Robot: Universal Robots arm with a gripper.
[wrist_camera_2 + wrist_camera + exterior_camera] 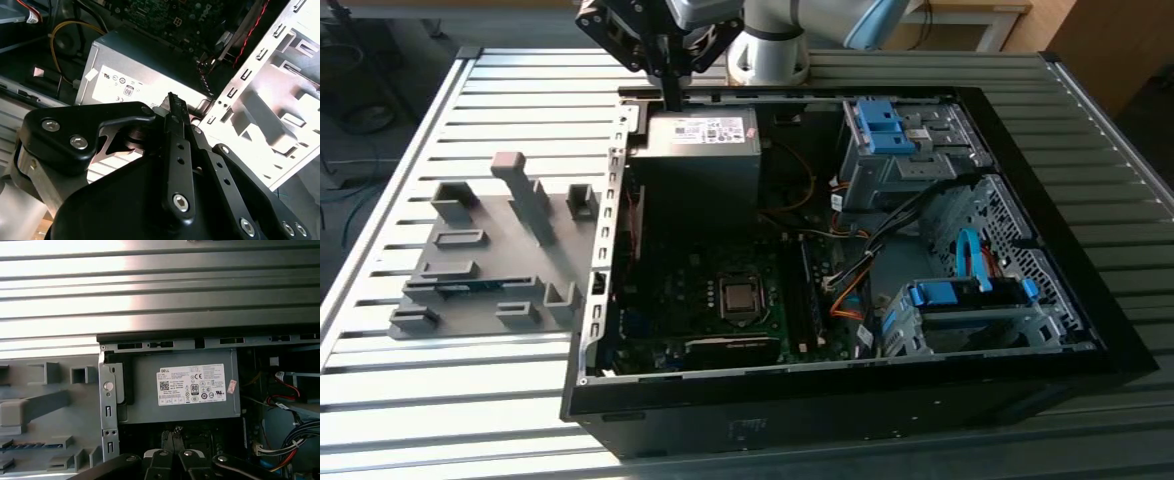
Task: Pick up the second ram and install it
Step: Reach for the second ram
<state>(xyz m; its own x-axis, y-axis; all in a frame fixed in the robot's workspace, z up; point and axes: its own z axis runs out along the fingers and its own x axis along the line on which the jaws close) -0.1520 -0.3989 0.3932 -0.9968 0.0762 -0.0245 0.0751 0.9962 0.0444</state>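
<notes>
Single arm; gripper (672, 103) hung fingertips-down over the far rim of the open computer case (854, 400), just above the far edge of the power supply (704, 140). In both wrist views the gripper (171, 97) (172, 434) looked drawn closed, the two thin fingers lying together with nothing between them, so I judged it empty. The second ram (464, 287) sat in the grey holder block (520, 205) on the slatted metal desk (494, 110), outside the case on the exterior view's left. From the gripper it lay toward the exterior view's left and nearer that camera, well apart, with the case's side wall and the holder's upright posts between them. Only a narrow blue-green strip of the ram showed, standing on edge in a slot low in the block. Its long axis ran roughly across the exterior view, left to right. Judgement: pick not yet begun, and a grasp would need the fingers opened and set across the stick's thin faces. The motherboard's CPU socket (740, 297) lay inside the case. The long dark strips on the exterior view's right of it seemed to be the memory slots, running near-to-far, so roughly crosswise to the ram's present axis. I could not tell from these views whether a slot was already filled.
</notes>
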